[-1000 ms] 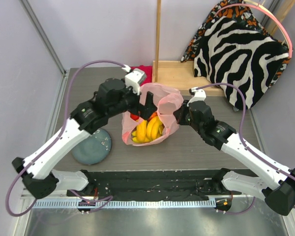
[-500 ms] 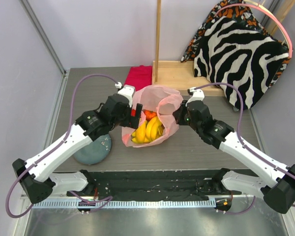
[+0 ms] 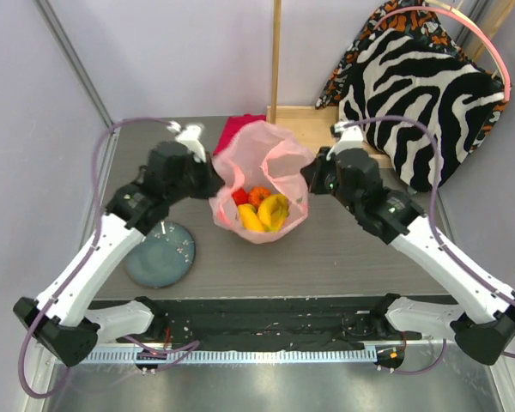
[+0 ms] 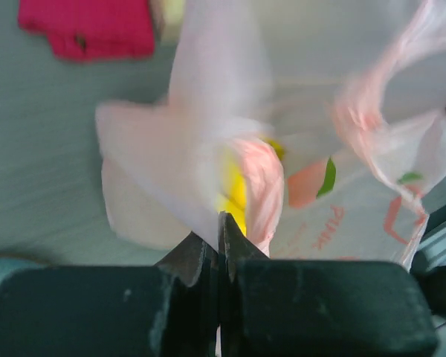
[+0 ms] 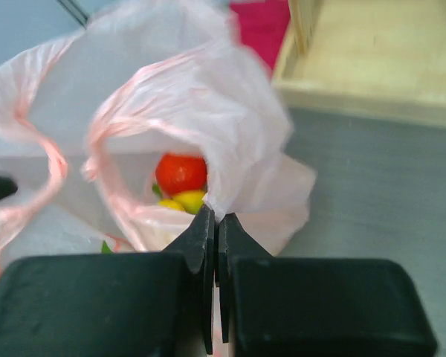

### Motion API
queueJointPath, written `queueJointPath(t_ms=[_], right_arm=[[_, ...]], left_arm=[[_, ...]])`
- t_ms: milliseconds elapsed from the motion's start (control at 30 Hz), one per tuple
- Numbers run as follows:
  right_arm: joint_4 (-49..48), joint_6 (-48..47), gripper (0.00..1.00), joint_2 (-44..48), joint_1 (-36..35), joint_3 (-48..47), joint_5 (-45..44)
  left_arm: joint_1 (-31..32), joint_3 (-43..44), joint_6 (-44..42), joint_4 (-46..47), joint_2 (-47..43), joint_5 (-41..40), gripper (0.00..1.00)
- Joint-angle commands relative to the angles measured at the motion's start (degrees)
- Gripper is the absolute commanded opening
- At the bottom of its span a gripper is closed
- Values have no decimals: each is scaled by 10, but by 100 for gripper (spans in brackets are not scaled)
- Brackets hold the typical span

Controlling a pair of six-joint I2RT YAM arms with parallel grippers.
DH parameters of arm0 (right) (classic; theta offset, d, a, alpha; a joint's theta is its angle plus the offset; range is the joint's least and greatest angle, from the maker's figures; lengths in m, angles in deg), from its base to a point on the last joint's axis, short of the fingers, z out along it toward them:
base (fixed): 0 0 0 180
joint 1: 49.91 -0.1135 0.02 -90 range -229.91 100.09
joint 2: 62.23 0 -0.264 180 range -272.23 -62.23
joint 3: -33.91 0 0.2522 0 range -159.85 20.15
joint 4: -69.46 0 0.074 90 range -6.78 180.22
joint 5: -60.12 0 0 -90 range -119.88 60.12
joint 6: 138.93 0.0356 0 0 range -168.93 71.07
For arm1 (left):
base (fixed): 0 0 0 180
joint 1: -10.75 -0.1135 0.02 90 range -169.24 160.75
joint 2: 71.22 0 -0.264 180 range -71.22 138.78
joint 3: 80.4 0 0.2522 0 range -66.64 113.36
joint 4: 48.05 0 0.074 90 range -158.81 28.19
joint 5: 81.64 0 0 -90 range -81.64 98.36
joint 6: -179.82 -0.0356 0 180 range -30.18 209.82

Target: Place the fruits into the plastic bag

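Observation:
The pink plastic bag (image 3: 259, 154) stands mouth-up at the table's middle, held between both grippers. My left gripper (image 3: 213, 176) is shut on the bag's left rim; in the left wrist view its tips (image 4: 219, 223) pinch the thin film (image 4: 208, 126). My right gripper (image 3: 313, 178) is shut on the right rim, its tips (image 5: 214, 219) also clamping film (image 5: 201, 89). Inside the bag lie yellow bananas (image 3: 272, 210), a red fruit (image 3: 239, 196) and an orange fruit (image 3: 259, 195). The right wrist view shows the red fruit (image 5: 181, 172) above a banana (image 5: 187, 201).
A round grey-blue plate (image 3: 160, 256) lies at the front left. A folded magenta cloth (image 3: 233, 129) sits behind the bag. A wooden tray (image 3: 305, 120) with an upright post (image 3: 276, 60) stands at the back, and a zebra-print cushion (image 3: 421, 94) leans at the back right.
My left gripper drew out of the bag, closed on its left rim and pulled it out to the left. The right gripper rose, and the bag now stands upright and stretched open.

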Motion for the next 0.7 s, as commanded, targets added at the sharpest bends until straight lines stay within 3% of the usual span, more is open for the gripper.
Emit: queueJointPath(t_ms=[0, 100, 233, 467, 667], right_arm=[[2, -76, 1, 21, 2, -139, -36], [8, -96, 1, 16, 2, -181, -48], [13, -102, 1, 8, 6, -180, -64], [10, -60, 1, 13, 8, -50, -70], [4, -34, 1, 4, 8, 1, -74]], left_arm=[[-95, 85, 62, 141, -43, 178, 0], [-143, 114, 93, 164, -23, 235, 0], [-190, 90, 109, 192, 12, 274, 0], [-201, -40, 69, 219, 41, 313, 0], [-204, -61, 34, 195, 69, 301, 0]])
